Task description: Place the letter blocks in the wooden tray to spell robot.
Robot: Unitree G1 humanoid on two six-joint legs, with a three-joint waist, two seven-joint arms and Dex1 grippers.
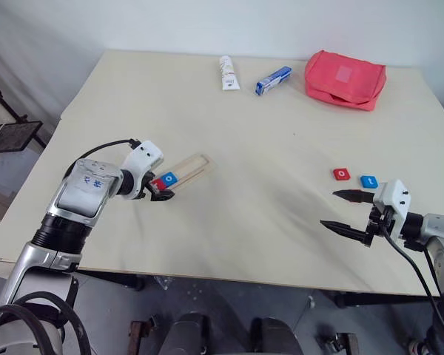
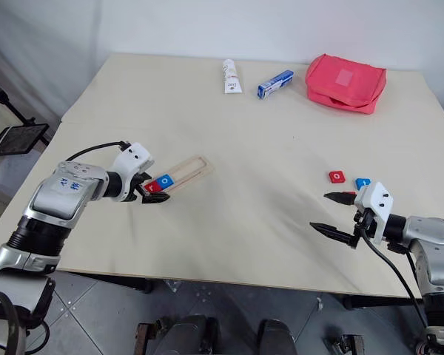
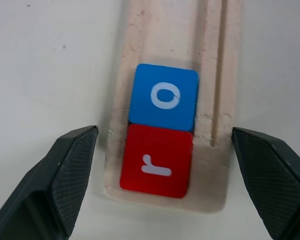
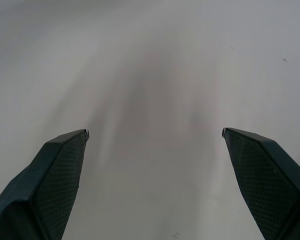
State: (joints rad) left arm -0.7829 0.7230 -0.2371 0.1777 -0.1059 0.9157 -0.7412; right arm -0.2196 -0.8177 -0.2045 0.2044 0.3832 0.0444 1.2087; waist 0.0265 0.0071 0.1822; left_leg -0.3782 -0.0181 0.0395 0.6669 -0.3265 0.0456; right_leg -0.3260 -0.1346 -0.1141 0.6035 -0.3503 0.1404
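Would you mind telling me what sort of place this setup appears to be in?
Probably a lab or workshop used for robot tests: a plain beige table against a white backdrop, a tiled floor beneath, and practice props laid out, such as the wooden tray with letter blocks and a red pouch.

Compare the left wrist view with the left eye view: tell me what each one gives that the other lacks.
Left wrist view alone: the letters read clearly, a red r block at the tray's end and a blue o block touching it.

Left eye view alone: two loose blocks, one red and one blue, by the open right gripper; a white tube, a blue-and-white box and a red pouch at the far edge.

Both: the wooden tray with its two blocks, and the open left gripper.
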